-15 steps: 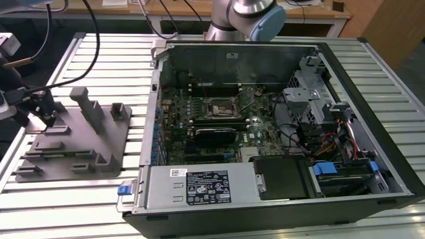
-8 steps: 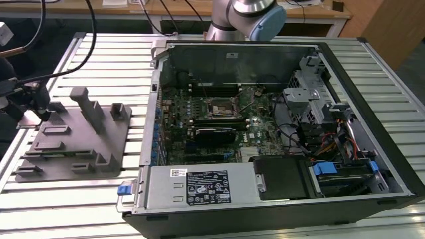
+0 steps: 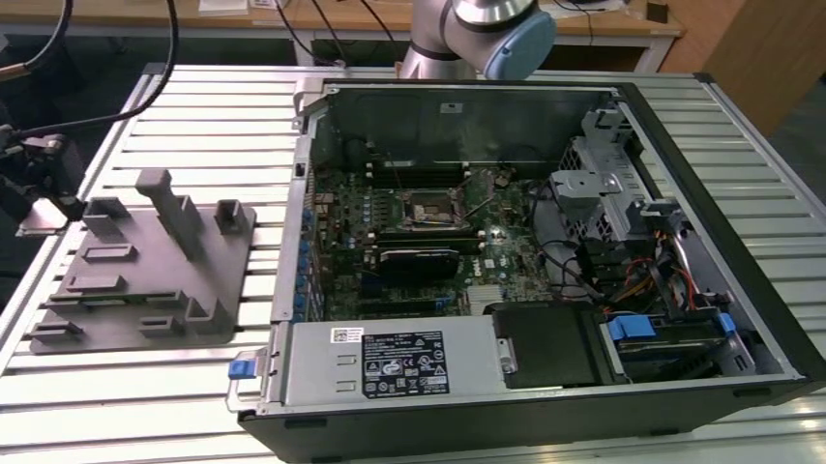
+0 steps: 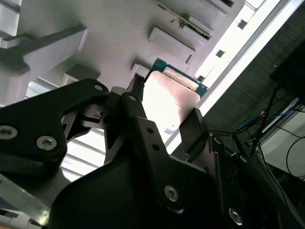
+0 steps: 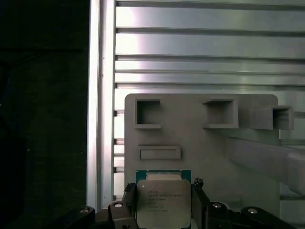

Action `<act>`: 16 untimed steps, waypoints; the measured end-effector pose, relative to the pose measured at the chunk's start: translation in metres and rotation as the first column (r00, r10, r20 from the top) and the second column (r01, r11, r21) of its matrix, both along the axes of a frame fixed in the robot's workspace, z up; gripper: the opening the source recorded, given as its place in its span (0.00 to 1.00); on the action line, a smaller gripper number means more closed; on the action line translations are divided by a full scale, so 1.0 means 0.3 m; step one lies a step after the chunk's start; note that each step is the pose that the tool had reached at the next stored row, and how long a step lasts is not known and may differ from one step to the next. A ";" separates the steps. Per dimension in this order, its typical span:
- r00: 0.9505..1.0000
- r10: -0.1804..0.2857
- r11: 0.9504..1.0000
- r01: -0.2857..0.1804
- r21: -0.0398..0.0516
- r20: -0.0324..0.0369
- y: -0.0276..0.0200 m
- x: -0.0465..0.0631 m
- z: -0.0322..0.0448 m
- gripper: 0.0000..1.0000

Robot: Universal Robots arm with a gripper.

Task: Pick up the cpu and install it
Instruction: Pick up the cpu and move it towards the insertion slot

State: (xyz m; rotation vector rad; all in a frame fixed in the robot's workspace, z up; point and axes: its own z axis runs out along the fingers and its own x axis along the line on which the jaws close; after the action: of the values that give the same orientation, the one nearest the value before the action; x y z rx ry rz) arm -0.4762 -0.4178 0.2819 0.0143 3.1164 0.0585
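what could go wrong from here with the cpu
The gripper straddles the cpu at its thin edges; a grip there might slip or tilt it.
The fixture has raised blocks close by that could catch the gripper.
The socket lies down inside the case, between its walls: a tight approach.

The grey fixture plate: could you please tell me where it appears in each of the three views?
Exterior view: the grey fixture plate lies on the slatted table, to the exterior view's left of the computer case.
First wrist view: it spreads behind the cpu, with the slats past it.
Second wrist view: it spreads behind the cpu.
Shared landmark: the slatted table under the plate.
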 end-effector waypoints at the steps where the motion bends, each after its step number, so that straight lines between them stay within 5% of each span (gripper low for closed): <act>1: 1.000 0.000 1.000 0.000 0.000 0.000 0.000 0.000 0.012 0.55; 16: 1.000 0.000 1.000 0.000 0.000 0.004 0.004 0.000 0.174 0.55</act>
State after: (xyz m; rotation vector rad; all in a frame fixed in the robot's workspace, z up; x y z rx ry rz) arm -0.4762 -0.4166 0.3342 0.0141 3.1120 0.0585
